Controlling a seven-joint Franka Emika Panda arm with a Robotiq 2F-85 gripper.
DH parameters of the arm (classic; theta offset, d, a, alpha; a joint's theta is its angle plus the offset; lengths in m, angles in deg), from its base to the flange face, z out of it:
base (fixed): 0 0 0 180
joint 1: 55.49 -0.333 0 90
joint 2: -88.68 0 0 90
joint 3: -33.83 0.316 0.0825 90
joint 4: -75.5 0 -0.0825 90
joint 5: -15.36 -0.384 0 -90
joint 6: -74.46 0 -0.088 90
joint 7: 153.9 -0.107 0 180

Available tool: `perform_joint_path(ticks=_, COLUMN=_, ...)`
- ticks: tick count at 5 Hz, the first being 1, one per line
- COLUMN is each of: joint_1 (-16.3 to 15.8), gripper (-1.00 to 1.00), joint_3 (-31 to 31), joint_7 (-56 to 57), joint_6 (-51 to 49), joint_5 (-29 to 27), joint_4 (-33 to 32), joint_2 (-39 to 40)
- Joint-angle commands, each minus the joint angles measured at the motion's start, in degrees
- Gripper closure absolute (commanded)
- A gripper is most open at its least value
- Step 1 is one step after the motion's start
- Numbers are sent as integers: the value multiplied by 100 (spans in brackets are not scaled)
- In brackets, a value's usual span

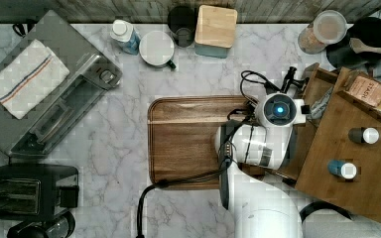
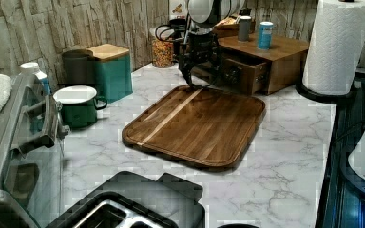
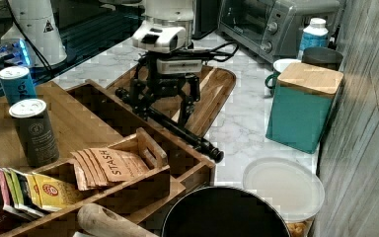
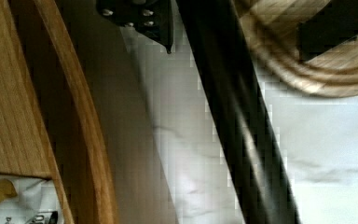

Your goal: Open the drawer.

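Observation:
The brown wooden drawer (image 3: 190,159) stands pulled partway out of its cabinet (image 1: 357,168), with tea bags in a separate compartment beside it. Its long black bar handle (image 3: 190,137) runs across the front and overhangs the marble counter. My gripper (image 3: 164,112) hangs straight down over the handle, open, one finger on each side of the bar. In the wrist view the handle (image 4: 242,130) passes between the two fingertips (image 4: 154,28) with a gap on the far side. From the left view, the gripper (image 2: 201,81) sits just in front of the drawer (image 2: 240,73).
A flat wooden tray (image 1: 188,139) lies right beside the drawer. Two cans (image 1: 363,135) stand on the cabinet top. A teal canister (image 1: 216,29), a mug (image 1: 157,48), a toaster oven (image 1: 44,89), a toaster (image 1: 25,191) and a paper towel roll (image 2: 337,42) ring the counter.

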Motion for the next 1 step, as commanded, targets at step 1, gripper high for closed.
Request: perform_joint_path(ticks=1, joint_1=-1388, gripper=-100, joint_3=1156, joint_7=-716, joint_6=511, joint_5=-465, joint_4=1260, joint_2=157)
